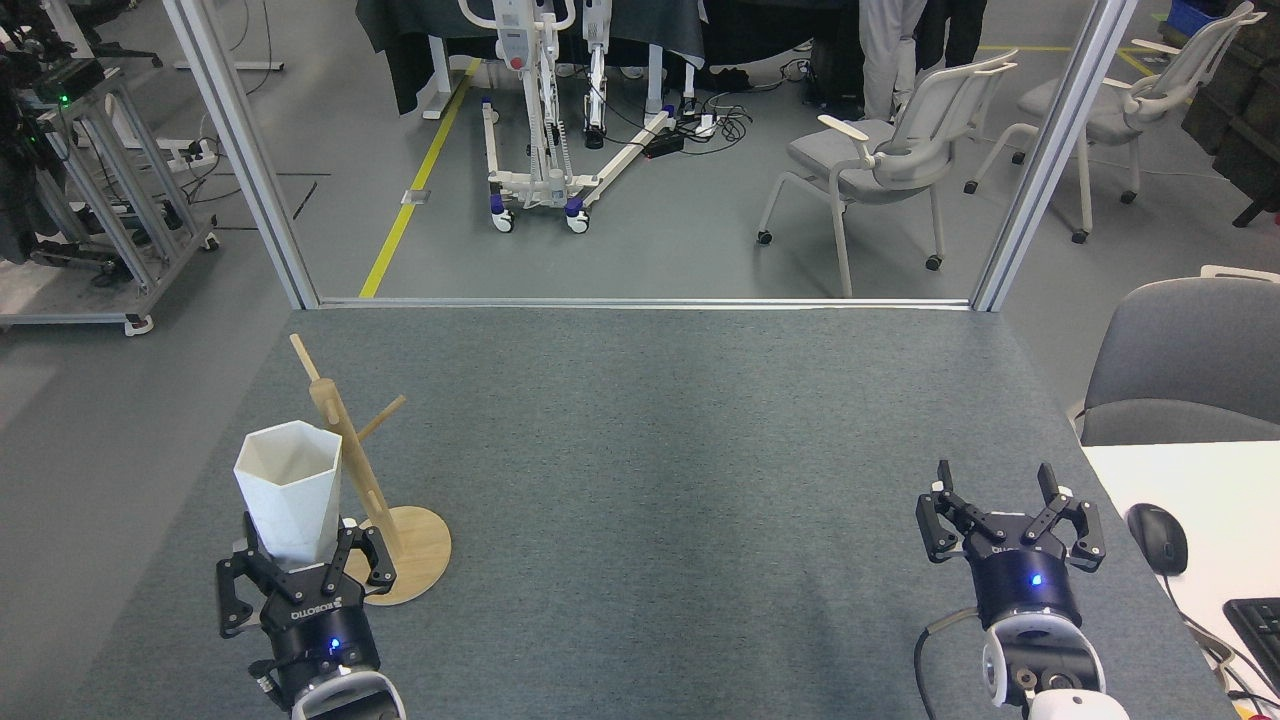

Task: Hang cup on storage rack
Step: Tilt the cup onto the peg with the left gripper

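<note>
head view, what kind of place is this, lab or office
Most likely a robotics lab or test workshop: a grey felt-topped table framed by aluminium posts, a wheeled white lift stand with cables on a floor marked with yellow tape, and office chairs.

storage rack beside cup, mat centre open

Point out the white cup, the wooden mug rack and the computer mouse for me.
cup [290, 495], head view, on its white front facet below the rim.
storage rack [420, 560], head view, on its round disc base.
computer mouse [1158, 537], head view, on its dark top shell.
</note>
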You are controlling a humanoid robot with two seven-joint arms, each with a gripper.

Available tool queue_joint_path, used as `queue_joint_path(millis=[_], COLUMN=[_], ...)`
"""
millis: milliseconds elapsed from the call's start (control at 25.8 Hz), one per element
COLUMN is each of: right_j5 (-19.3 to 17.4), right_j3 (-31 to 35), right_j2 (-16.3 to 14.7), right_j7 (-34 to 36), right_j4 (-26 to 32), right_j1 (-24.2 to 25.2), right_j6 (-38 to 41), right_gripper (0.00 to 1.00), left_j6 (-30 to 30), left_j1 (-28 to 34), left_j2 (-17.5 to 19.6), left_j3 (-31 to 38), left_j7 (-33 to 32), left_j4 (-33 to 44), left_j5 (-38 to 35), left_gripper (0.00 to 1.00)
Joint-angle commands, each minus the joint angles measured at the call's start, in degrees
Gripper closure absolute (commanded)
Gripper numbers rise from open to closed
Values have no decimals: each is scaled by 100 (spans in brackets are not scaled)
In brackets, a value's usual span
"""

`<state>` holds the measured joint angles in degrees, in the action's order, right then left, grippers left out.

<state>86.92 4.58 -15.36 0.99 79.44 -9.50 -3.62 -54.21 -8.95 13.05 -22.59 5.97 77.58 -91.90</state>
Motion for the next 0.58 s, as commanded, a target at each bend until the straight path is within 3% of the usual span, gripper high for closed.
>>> queue_joint_path(millis=[0,387,426,465,503,542], right_j5=[0,0,0,0,0,0], right_j3=[-1,-1,-10,-10,-10,-10], right_j2=[-2,16,16,7,7,7], right_j7=[-3,-3,-3,-3,-3,-3], right_j4=[2,-7,-7,-7,-7,-7], right_j1=[1,10,10,10,10,10], right_j6=[10,2,2,2,2,2], right_gripper=[0,0,0,0,0,0], left_j6=[7,86,59,42,-46,-169], left_j1=[-46,-2,-2,-11,-2,-2], left_j2=[13,-13,-22,-22,-48,-75], left_j3=[-9,-97,-97,-97,-97,-97], left_j7=[1,1,18,10,27,27], left_j4=[-76,-102,-111,-111,-111,-111], left_j5=[5,5,5,5,-4,-4], left_gripper=[100,97,86,62,24,2])
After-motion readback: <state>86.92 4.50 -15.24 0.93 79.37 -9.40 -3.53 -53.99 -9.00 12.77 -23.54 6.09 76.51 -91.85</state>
